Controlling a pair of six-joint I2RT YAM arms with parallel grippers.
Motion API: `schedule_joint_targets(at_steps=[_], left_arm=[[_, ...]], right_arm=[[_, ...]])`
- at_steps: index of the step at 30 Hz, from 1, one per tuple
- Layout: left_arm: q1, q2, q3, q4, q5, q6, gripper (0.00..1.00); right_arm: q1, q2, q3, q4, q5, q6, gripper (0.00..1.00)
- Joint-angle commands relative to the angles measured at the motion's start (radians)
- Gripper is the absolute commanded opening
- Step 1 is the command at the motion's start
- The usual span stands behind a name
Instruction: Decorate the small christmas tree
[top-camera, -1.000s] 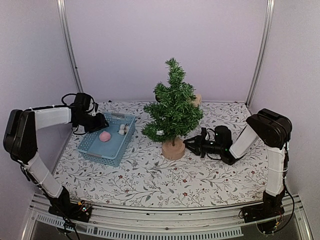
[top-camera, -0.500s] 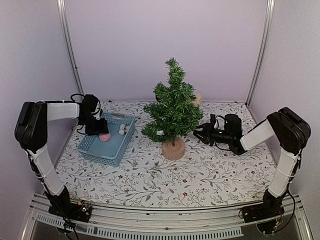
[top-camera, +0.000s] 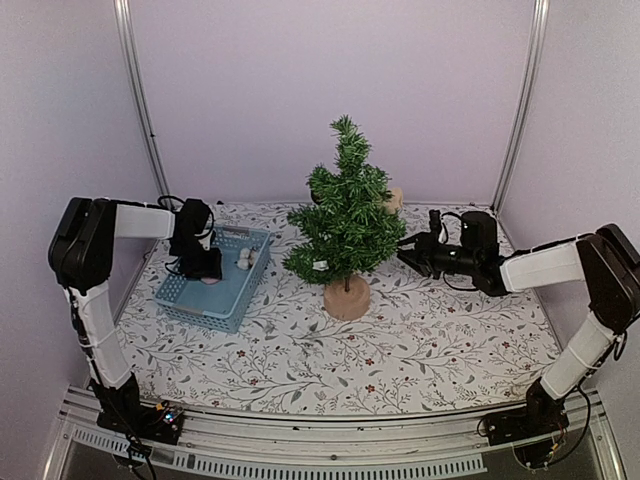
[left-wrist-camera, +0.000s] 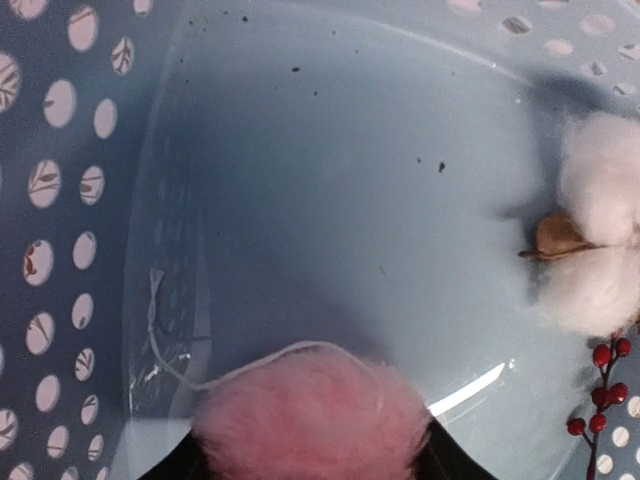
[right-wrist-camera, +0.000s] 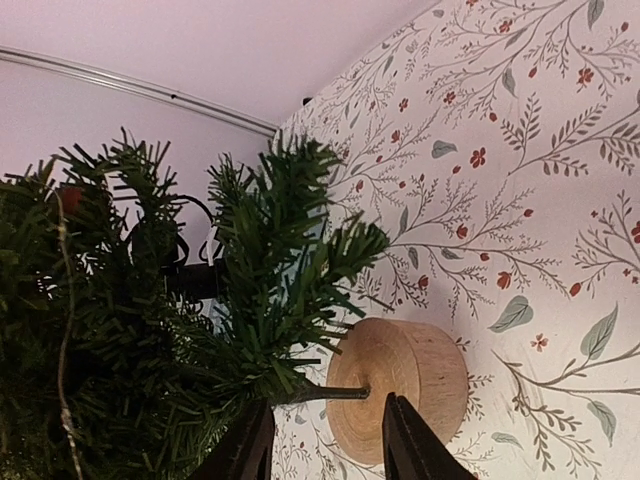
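My left hand (top-camera: 205, 268) is closing around the pink pompom (left-wrist-camera: 310, 420) low in the blue basket (top-camera: 190, 300). My right hand (top-camera: 408, 250) hangs half-open, empty, beside the tree (top-camera: 345, 220), which stands upright mid-way across the table (top-camera: 400, 350).

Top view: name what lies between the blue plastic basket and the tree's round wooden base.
Only bare floral-print tabletop lies between the blue perforated plastic basket and the round tan wooden base; the top view shows it.

Soft even light, faint shadows; pink pompom (left-wrist-camera: 312, 410) blurs close to the left wrist lens.
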Motion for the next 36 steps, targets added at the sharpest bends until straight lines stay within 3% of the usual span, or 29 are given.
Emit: schedule_joint_targets(at_steps=[1, 5, 10, 18, 22, 30, 36], left_arm=[[-0.007, 0.016, 0.01, 0.013, -0.011, 0.011, 0.45], [-0.009, -0.033, 0.008, 0.004, 0.009, 0.018, 0.32], [-0.018, -0.188, -0.005, -0.033, 0.15, 0.047, 0.2], [-0.092, -0.468, -0.018, -0.077, 0.464, 0.047, 0.16], [-0.176, -0.609, -0.039, -0.054, 0.603, 0.048, 0.14], [-0.333, -0.826, -0.024, 0.06, 0.815, -0.005, 0.12], [-0.443, -0.836, 0.027, 0.186, 0.89, -0.082, 0.07]], right_arm=[[-0.022, -0.08, 0.044, -0.121, 0.027, -0.104, 0.4], [-0.027, -0.125, 0.078, -0.202, 0.033, -0.17, 0.41], [-0.026, -0.192, 0.155, -0.341, 0.024, -0.296, 0.46], [-0.026, -0.304, 0.271, -0.559, 0.012, -0.522, 0.6], [-0.025, -0.385, 0.296, -0.628, -0.033, -0.611, 0.62], [0.052, -0.546, 0.297, -0.659, -0.113, -0.755, 0.62], [0.187, -0.577, 0.292, -0.578, -0.123, -0.805, 0.6]])
